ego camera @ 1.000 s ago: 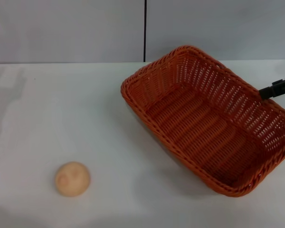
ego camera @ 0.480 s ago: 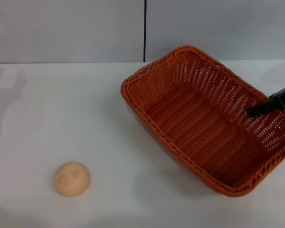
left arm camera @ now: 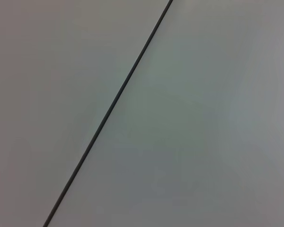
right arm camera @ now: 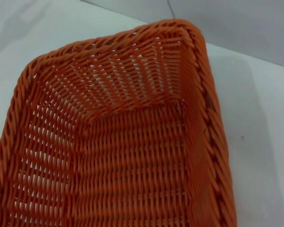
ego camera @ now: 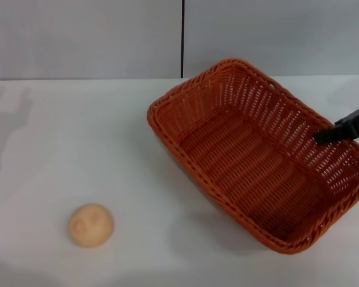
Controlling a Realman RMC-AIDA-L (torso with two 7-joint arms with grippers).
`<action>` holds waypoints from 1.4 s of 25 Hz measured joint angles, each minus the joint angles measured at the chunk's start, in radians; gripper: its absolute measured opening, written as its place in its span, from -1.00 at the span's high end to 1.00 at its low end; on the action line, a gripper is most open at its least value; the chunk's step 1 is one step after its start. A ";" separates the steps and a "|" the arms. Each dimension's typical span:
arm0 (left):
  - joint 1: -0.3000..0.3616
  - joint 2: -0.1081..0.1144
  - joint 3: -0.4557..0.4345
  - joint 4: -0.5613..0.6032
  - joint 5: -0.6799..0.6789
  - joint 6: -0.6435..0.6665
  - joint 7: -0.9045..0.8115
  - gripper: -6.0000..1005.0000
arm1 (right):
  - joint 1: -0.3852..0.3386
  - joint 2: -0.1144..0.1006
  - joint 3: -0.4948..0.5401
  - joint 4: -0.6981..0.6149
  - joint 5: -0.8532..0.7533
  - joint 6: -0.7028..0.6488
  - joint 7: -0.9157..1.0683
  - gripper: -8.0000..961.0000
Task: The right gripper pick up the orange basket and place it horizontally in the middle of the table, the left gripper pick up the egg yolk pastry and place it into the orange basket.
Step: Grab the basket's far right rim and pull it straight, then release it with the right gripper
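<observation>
orange basket (ego camera: 257, 156) lying skewed on the table (ego camera: 78, 149), long axis diagonal.
right gripper (ego camera: 326, 135) reaching over its right wall; gripper closing; egg yolk pastry (ego camera: 91, 225) well apart.

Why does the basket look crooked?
The basket sits at a slant toward the table's right side, not straight. The right end effector is at its far rim. The pastry lies apart, outside it.

orange basket (ego camera: 251, 179) angled; pastry (ego camera: 91, 225) left, apart
</observation>
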 joint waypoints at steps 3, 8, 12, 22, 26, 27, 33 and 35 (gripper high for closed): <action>0.003 0.000 0.000 0.000 0.000 0.000 -0.001 -0.26 | -0.007 0.004 0.003 -0.015 0.009 -0.002 -0.007 0.53; 0.006 0.000 0.000 -0.001 -0.002 -0.002 -0.001 -0.26 | -0.046 0.009 0.006 -0.072 0.108 -0.032 -0.038 0.62; 0.006 0.000 0.000 -0.001 -0.002 -0.002 -0.001 -0.26 | -0.111 0.008 0.051 -0.128 0.298 -0.074 -0.136 0.62; 0.006 0.000 0.000 -0.001 -0.005 -0.005 -0.004 -0.26 | -0.156 -0.004 0.163 -0.127 0.487 -0.174 -0.274 0.62; 0.005 0.000 0.000 -0.001 -0.004 -0.002 -0.004 -0.26 | -0.140 -0.031 0.195 -0.140 0.495 -0.252 -0.299 0.62; 0.005 0.000 0.000 -0.001 -0.004 -0.002 -0.004 -0.26 | -0.134 -0.045 0.193 -0.143 0.495 -0.268 -0.301 0.62; -0.002 0.000 0.000 0.001 -0.001 -0.001 -0.004 -0.26 | -0.073 -0.128 0.185 -0.160 0.462 -0.372 -0.307 0.62; -0.006 0.000 0.001 0.010 -0.001 -0.001 -0.004 -0.26 | -0.038 -0.154 0.180 -0.170 0.428 -0.416 -0.324 0.62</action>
